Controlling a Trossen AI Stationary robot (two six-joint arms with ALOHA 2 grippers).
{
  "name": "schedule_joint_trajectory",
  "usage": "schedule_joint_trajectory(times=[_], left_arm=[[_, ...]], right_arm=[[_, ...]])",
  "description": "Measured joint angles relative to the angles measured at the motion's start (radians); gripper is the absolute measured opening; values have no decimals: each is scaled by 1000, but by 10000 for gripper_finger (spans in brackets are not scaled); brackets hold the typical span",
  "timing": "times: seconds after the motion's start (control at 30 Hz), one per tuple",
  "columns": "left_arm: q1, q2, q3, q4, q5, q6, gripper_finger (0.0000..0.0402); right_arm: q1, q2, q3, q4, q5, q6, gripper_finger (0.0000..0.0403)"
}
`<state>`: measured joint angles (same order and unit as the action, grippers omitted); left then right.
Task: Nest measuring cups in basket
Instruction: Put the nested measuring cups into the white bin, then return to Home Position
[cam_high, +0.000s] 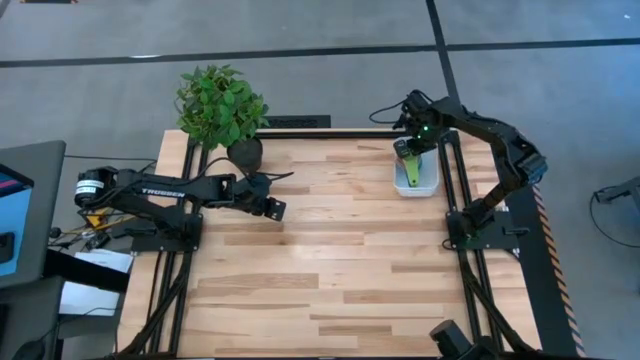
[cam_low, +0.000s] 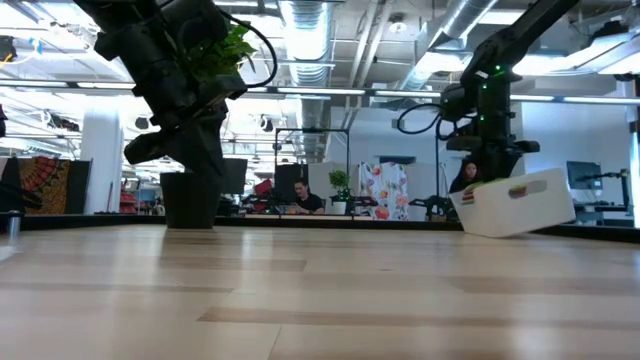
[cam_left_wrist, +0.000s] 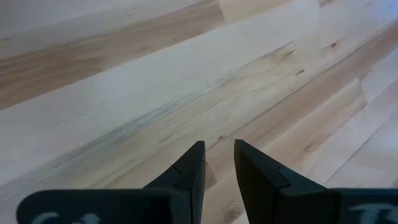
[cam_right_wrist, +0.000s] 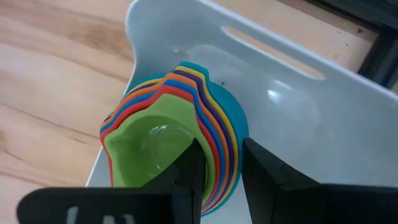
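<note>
the right gripper (cam_right_wrist: 217, 171) has its fingers pinching the rim of the nested measuring cups (cam_right_wrist: 180, 124), one finger inside the green cup on top, the other outside the stack. this arm reaches down from above into the basket (cam_high: 417, 180), near the far right corner of the desk (cam_high: 330, 270). in the low view the basket is tilted, with one end lifted. the stack lies inside it, against a wall. the left gripper (cam_left_wrist: 219, 165) hovers over bare desk beside the plant pot (cam_high: 245, 152), its fingers a little apart, holding nothing.
</note>
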<state>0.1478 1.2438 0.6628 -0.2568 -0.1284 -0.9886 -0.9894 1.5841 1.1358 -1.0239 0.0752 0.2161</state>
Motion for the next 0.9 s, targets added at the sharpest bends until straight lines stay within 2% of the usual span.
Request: schedule_joint_trajectory(times=[0.47,0.8,0.9], left_arm=[[0,0,0,1,-8,-10,73],[0,0,0,1,-8,-26,73],[0,0,0,1,-7,-26,73]], right_arm=[[-52,-1,0,-39,-1,-23,110],[-36,-1,0,-51,34,6,210],[-19,-1,0,-64,59,20,229]])
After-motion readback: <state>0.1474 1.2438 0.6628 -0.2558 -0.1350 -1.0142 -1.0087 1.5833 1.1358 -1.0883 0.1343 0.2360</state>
